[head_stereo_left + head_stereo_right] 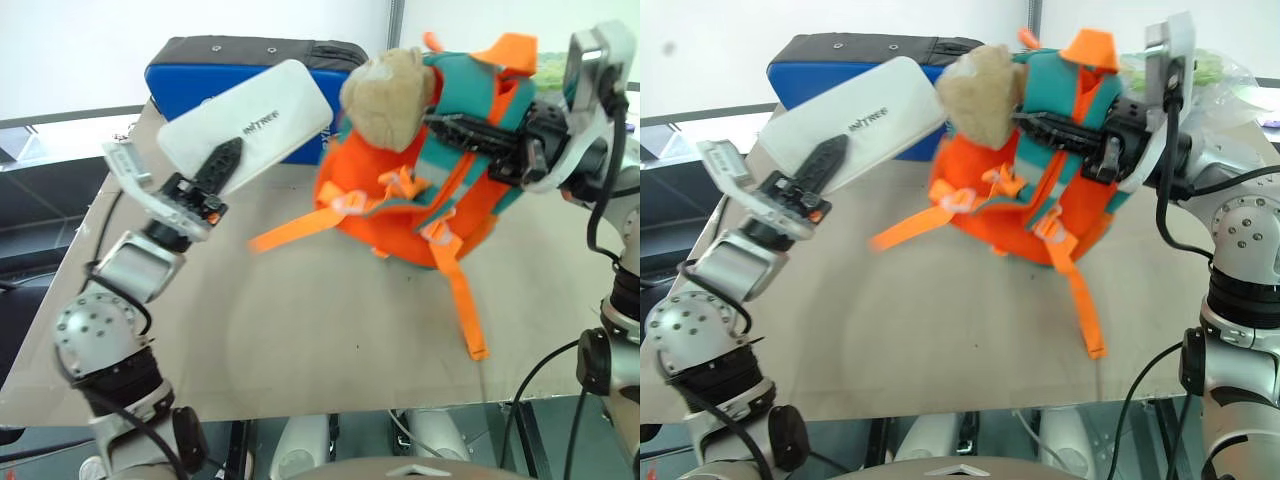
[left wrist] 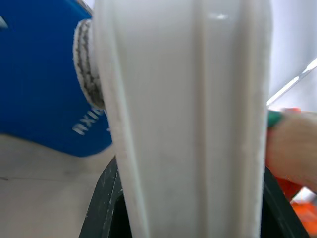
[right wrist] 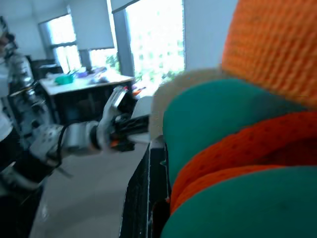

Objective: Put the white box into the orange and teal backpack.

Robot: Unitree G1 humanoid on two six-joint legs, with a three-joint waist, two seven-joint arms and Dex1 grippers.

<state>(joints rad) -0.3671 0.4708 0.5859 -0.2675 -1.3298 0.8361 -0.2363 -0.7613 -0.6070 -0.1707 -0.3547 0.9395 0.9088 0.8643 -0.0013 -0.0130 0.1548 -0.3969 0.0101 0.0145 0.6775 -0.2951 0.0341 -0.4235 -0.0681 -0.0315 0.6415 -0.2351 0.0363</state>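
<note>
Left arm: bent up from the near left corner of the table (image 1: 300,340), wrist angled so the gripper aims up and toward the middle.
Left gripper (image 1: 222,160): its black fingers are pinched on the near end of the white box (image 1: 250,125), one finger lying dark across the box's top face.
White box: held in the air, tilted, its far end rising toward the plush animal toy (image 1: 388,95) and overlapping the front of the blue case (image 1: 175,80) behind it; the left wrist view has the box's edge running straight up between the fingers.
Right arm: reaches in from the right at about the height of the backpack's top, forearm pointing left across the table.
Right gripper (image 1: 470,135): fingers pressed together on the fabric at the upper part of the orange and teal backpack (image 1: 425,200).
Backpack: at the far middle of the table, tipped up under that grip, tan toy on its left side, orange straps trailing down onto the tabletop toward the near edge.
</note>
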